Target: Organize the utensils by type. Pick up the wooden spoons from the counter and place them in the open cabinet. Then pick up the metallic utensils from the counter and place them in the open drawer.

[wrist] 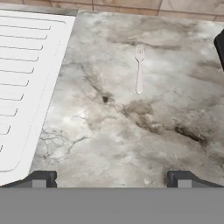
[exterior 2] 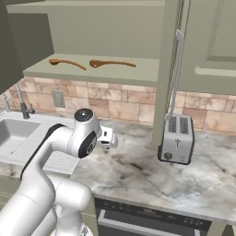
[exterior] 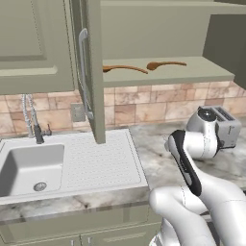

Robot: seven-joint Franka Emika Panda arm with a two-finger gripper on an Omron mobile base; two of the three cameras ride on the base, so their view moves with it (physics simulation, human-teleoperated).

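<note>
The marbled counter (wrist: pixel 131 131) carries a small silver fork (wrist: pixel 139 70) lying flat near its back edge, tines toward the tiled wall, and a toaster (exterior 2: pixel 177 139) farther along that edge. On the cabinet shelf (exterior: pixel 192 72) two wooden spoons (exterior: pixel 166 64) lie side by side.

You can count two wooden spoons (exterior: pixel 126 68) (exterior: pixel 166 64), both lying on the shelf inside the open cabinet (exterior: pixel 192 72). You can see one fork (wrist: pixel 139 70) on the counter (wrist: pixel 131 131), thin and silver-grey. You get one toaster (exterior 2: pixel 177 139), and it has two slots on top. There is one sink (exterior: pixel 29 168) with one tap (exterior: pixel 32 122) behind it, and one white drainboard (exterior: pixel 98 161) beside it. There is one wall socket (exterior: pixel 77 113) on the tiles. One long silver handle (exterior: pixel 84 72) runs down each open cabinet door. You have one robot arm (exterior 2: pixel 50 161).
</note>
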